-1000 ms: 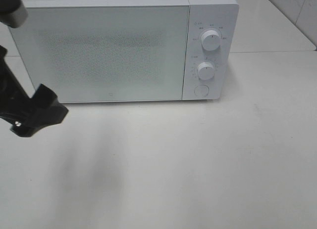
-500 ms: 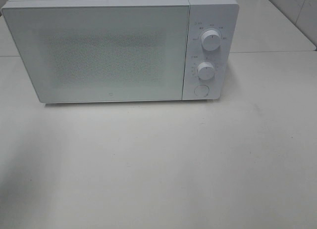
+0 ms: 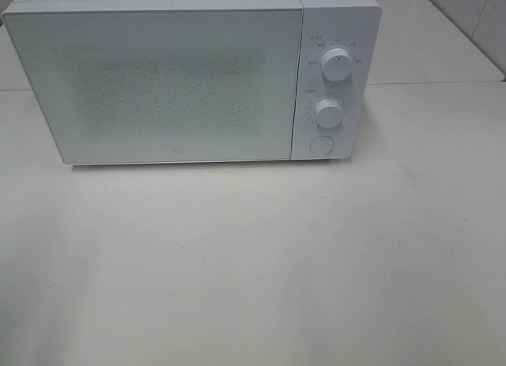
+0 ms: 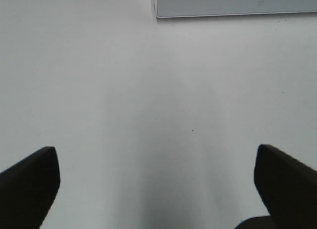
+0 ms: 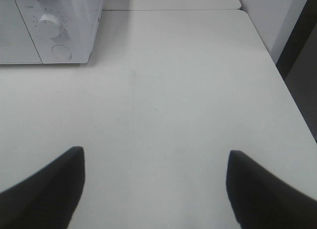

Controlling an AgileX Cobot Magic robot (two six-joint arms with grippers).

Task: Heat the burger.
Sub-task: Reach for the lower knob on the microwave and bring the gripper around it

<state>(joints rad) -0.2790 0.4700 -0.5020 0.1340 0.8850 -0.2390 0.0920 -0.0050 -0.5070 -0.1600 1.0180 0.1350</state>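
A white microwave (image 3: 174, 81) stands at the back of the white table, its door shut. It has two knobs (image 3: 336, 66) and a round button (image 3: 320, 144) on its right panel. The burger is not in view in any frame. No arm shows in the exterior high view. My left gripper (image 4: 157, 182) is open and empty above bare table, with the microwave's corner (image 4: 233, 4) ahead. My right gripper (image 5: 154, 187) is open and empty above the table, with the microwave's control panel (image 5: 54, 36) ahead to one side.
The white table (image 3: 253, 263) spreads in front of the microwave. Its right edge (image 5: 285, 85) shows in the right wrist view, with a dark gap beyond it. A tiled wall stands at the back right (image 3: 474, 18).
The left arm, at the left edge of the exterior high view one second ago, has pulled out of that view. The microwave has not moved.
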